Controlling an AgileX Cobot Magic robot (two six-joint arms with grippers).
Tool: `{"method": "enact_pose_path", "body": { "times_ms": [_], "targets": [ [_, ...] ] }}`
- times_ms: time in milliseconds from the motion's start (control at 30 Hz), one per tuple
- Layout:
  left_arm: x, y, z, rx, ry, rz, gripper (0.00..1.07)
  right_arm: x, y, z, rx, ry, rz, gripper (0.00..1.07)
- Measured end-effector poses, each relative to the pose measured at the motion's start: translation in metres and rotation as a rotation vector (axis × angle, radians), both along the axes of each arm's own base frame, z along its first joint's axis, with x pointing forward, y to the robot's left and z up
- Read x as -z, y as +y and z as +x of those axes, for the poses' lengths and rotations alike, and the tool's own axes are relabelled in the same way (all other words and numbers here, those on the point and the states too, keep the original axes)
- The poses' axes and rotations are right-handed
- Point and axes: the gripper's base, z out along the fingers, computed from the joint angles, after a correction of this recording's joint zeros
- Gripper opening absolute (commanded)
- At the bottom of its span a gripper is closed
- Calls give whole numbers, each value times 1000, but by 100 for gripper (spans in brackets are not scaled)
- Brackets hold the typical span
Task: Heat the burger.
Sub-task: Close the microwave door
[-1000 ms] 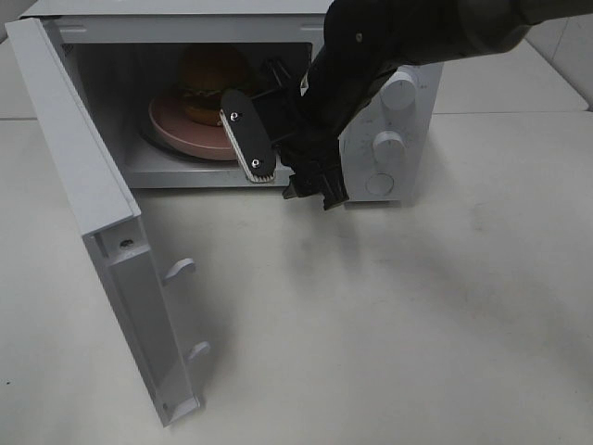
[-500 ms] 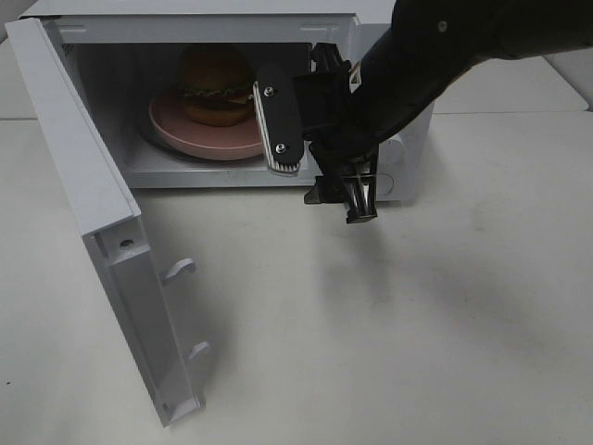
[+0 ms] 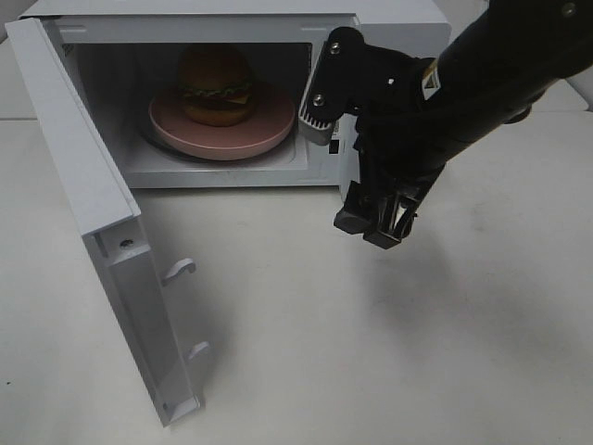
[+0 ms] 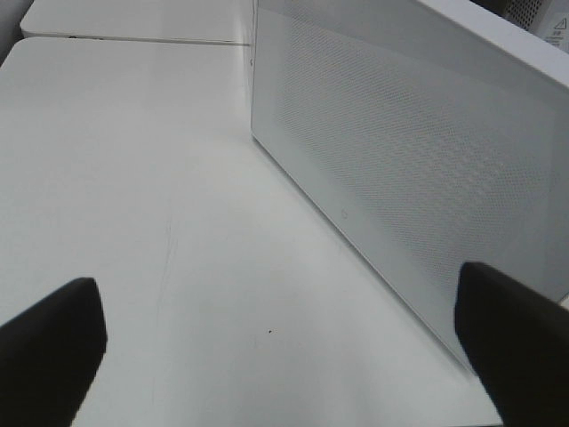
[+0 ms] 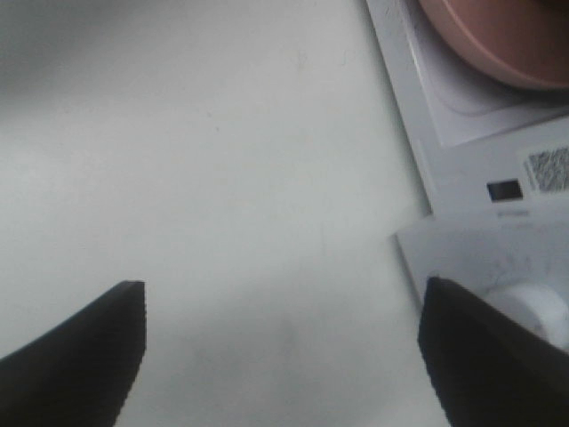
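Burger: the burger (image 3: 216,85) stands upright on the pink plate (image 3: 269,130), inside the white microwave (image 3: 389,14), near the back of the cavity.
Door: the microwave door (image 3: 102,232) is swung wide open, so heating is not yet possible.
Right pincer: the right pincer (image 3: 347,120) hangs in front of the control panel, outside the cavity, jaws apart and holding nothing.
Left pincer: the left pincer (image 4: 276,347) is released and empty, near the outer face of the door.
Handling: the burger looks light, soft and stacked, so it can topple or squash; I judge it safer to hold the stiff plate rim.
Next step: probably to push the door closed.
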Motion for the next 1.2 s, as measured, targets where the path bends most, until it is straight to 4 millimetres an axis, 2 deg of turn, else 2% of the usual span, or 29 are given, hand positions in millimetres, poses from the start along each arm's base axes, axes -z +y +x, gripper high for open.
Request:
{"method": "enact_pose_path", "body": {
  "times_ms": [67,100,333,500,567,633,800,833,1200],
  "targets": [
    [0,0,0,0,0,0,100,-3,-3,-3,30,12,10,82],
    [0,0,0,0,0,0,100,-8,-8,-9,106,46,32,81],
    [0,0,0,0,0,0,100,-29,-25,-29,345,138,80,78],
    [0,0,0,0,0,0,100,-42,-37,-44,454,183,96,76],
    [0,0,0,0,0,0,100,-44,-40,-47,470,193,94,76],
    [0,0,0,0,0,0,100,-47,-51,-63,517,230,78,76],
    [0,0,0,0,0,0,100,-47,-63,-80,561,270,51,76],
    [0,0,0,0,0,0,100,-49,-70,-89,579,274,49,76],
    [0,0,0,0,0,0,100,-51,-99,-127,614,239,77,76]
  ]
}}
